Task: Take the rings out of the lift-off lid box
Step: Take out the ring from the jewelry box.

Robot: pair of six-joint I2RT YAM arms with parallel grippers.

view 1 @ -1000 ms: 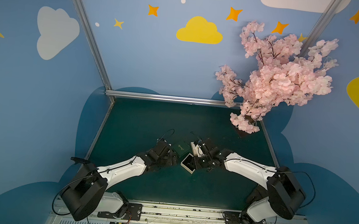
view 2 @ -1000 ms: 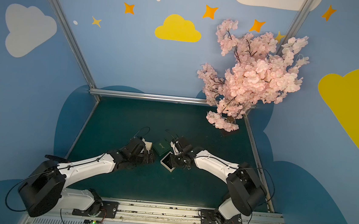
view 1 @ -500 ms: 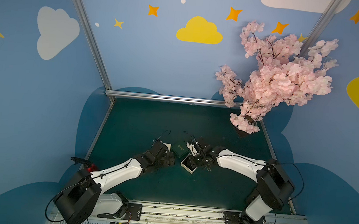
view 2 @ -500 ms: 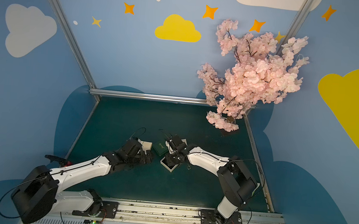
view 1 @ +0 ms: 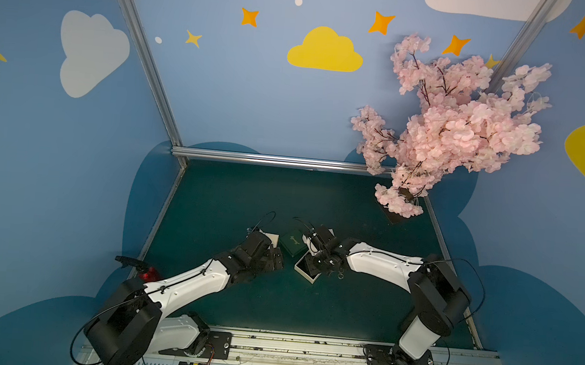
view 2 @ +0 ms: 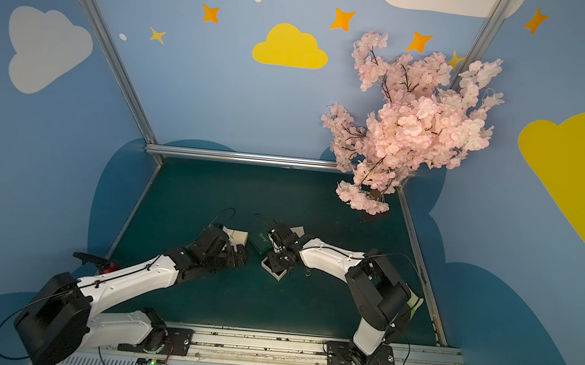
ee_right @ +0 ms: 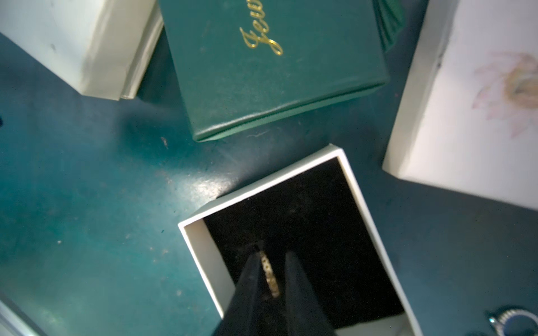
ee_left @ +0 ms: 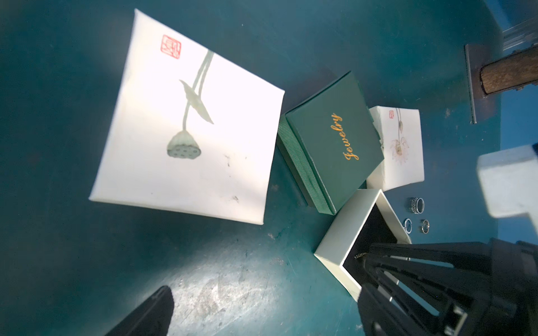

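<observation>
Three rings lie near the green "Jewelry" box.

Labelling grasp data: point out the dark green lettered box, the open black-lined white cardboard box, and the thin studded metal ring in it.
dark green lettered box (ee_right: pixel 291 81): right wrist view, lid top.
white cardboard box (ee_right: pixel 201 253): right wrist view, inner wall.
thin studded ring (ee_right: pixel 269 275): right wrist view, band's middle.

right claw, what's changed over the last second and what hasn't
The right claw has come over and down into the open white box, and its jaws have narrowed around a ring. A gap still shows, so there is no firm hold yet. The left claw stays open and has barely moved. The white box and the green jewelry box lie where they were.
</observation>
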